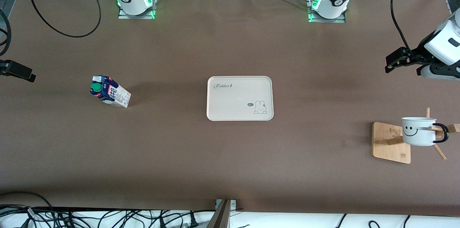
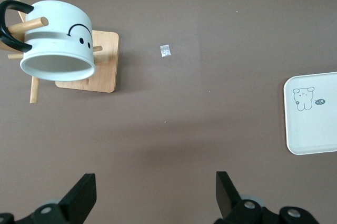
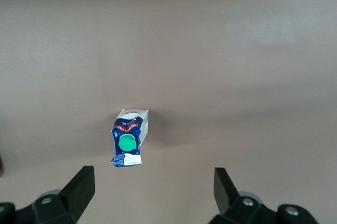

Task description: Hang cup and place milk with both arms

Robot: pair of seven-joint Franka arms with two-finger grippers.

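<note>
The front camera looked down from high across the worktop (image 1: 230,170), facing both arm bases and taking in its whole width. Each wrist camera looked straight down past its own tool: the left tool (image 2: 152,200) shared the cup (image 2: 58,42) and tray (image 2: 311,116) with the front view, the right tool (image 3: 152,197) the milk (image 3: 128,138).

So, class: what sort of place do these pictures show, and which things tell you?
Probably a robotics lab test bench: two arm bases are bolted along a brown-covered table, loose cables trail at its edges, and staged props sit apart: milk carton, tray, cup on a wooden rack.
</note>
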